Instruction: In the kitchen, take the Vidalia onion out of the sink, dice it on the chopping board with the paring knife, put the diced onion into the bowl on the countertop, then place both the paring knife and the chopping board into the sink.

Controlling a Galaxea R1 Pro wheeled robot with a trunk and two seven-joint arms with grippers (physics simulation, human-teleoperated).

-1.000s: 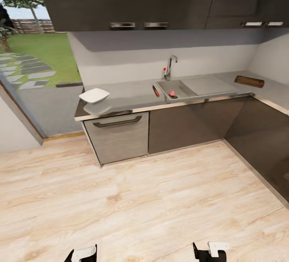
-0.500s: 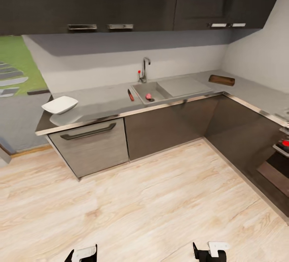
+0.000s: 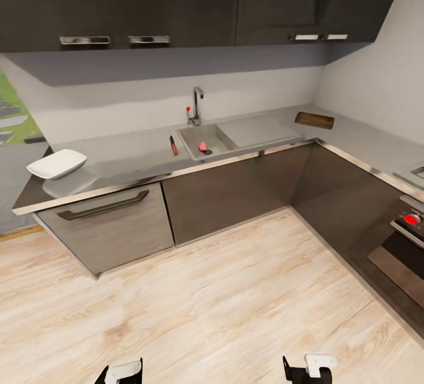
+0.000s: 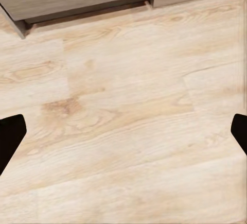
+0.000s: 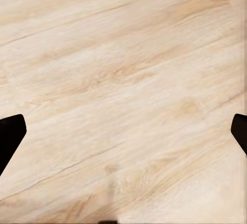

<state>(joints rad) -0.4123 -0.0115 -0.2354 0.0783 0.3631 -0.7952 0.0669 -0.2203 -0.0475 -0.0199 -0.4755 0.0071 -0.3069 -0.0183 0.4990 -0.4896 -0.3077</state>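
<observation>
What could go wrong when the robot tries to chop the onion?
The chopping board lies far along the countertop from the paring knife and the Vidalia onion in the sink, so extra carrying could mean drops. The round onion may roll. The bowl sits near the counter's end and might get nudged off.
</observation>
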